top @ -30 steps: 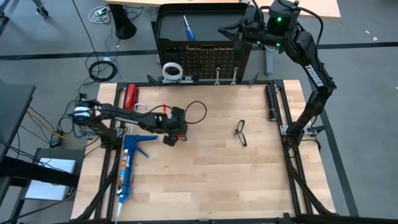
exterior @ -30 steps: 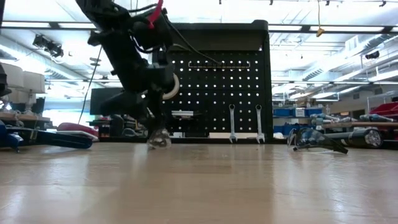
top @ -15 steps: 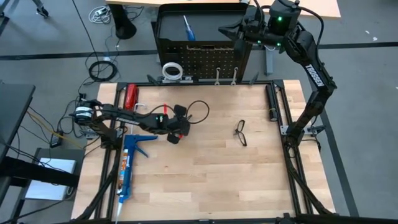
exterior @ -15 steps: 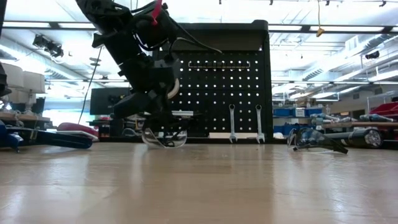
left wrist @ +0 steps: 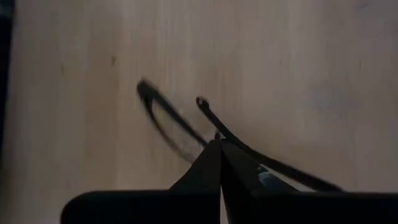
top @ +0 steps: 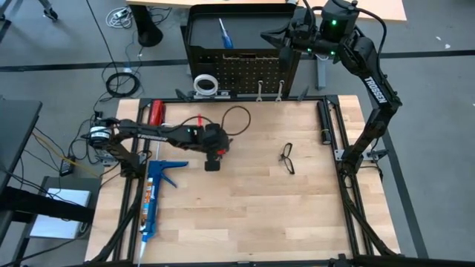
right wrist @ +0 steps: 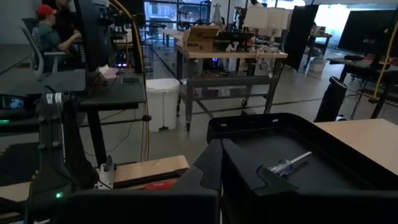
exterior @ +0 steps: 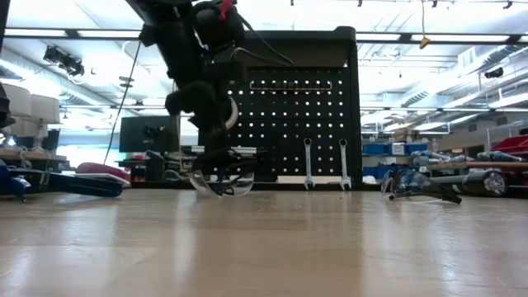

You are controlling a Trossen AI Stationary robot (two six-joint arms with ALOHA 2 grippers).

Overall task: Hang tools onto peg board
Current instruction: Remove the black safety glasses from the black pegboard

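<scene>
The clearest lettering is the white word "TROSSEN", printed along the dark forearm of the right arm [top: 373, 90], seen beside the peg board [top: 245, 70] from above.

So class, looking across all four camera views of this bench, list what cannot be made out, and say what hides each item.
- Safety glasses held by the left tool: the arm hides them from above; the wrist view blurs them.
- Right tool: shut, parked above the peg board; tips too small from above.
- Second safety glasses: lenses too small to judge.
</scene>
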